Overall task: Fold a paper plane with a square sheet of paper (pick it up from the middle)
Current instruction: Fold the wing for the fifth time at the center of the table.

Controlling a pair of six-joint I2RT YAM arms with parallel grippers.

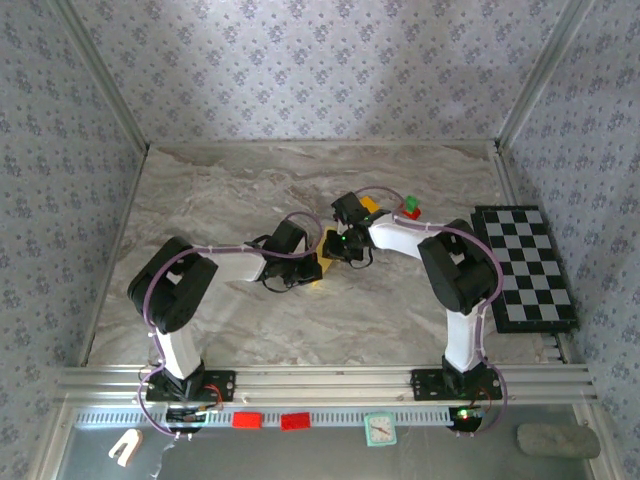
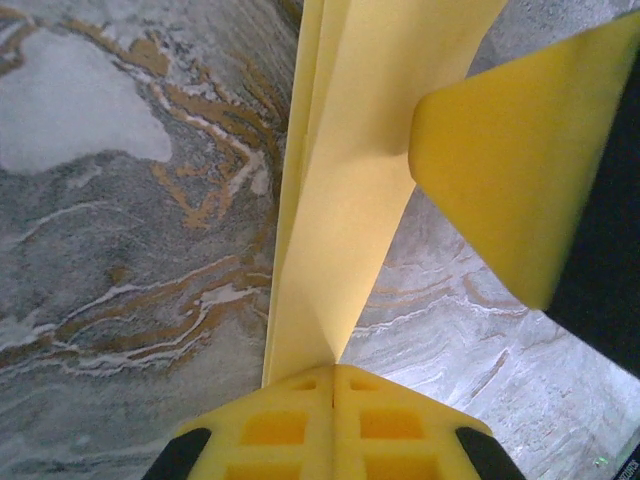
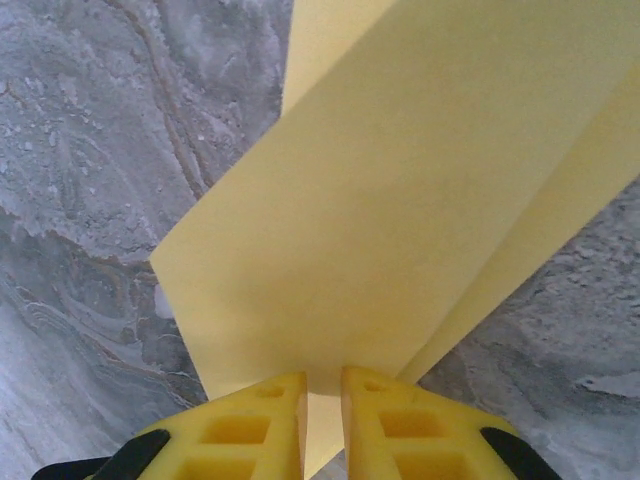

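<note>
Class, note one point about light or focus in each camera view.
Top external view: even, soft light, a paler patch on the floral-papered back wall. Left wrist view: grey marbled tabletop veins in focus, folded yellow paper sheet unevenly lit. Right wrist view: that paper gently shaded, no glare.

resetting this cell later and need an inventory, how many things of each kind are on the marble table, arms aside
folded yellow paper: 1
small blocks: 3 (orange-yellow block, green block, red block)
checkered board: 1
total: 5
</note>
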